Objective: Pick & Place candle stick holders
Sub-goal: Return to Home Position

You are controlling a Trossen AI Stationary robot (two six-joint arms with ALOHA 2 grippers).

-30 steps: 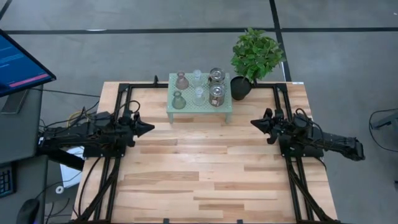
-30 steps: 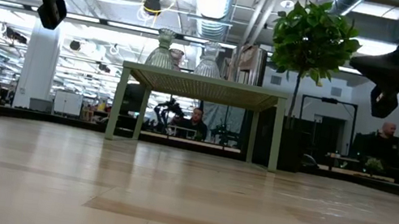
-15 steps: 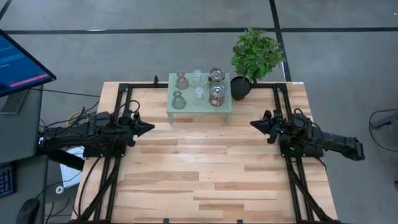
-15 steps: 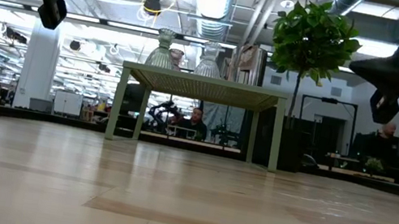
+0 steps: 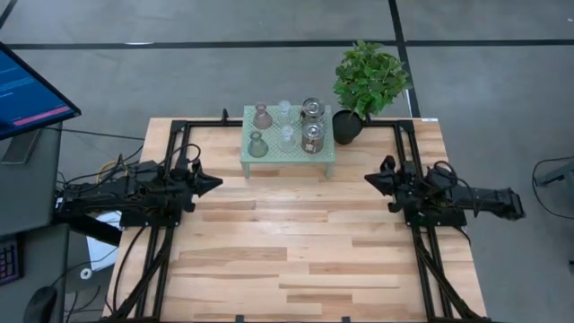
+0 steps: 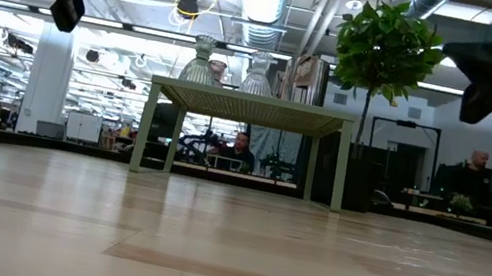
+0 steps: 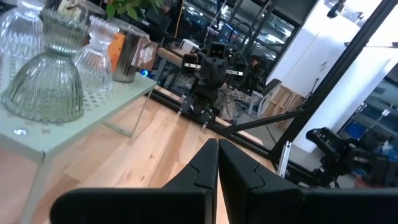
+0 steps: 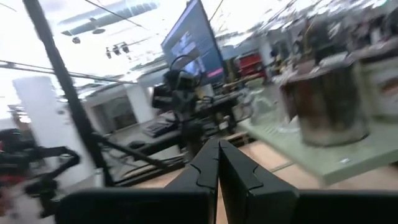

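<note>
Six candle stick holders stand on the mint-green perforated stand at the table's far middle: a pinkish one, a greenish one, two clear ones and two silvery jar-like ones. My left gripper is shut and empty, held above the table's left side, pointing right. My right gripper is shut and empty above the right side, pointing left. The greenish holder shows close in the left wrist view, a silvery one in the right wrist view.
A black pot with a green plant stands just right of the stand at the far edge. Black frame rails run along the table's left, right and far sides. Bare wood lies between the arms and toward the near edge.
My right gripper has risen a little and swung, its arm now lying more level across the table's right side; it stays shut.
</note>
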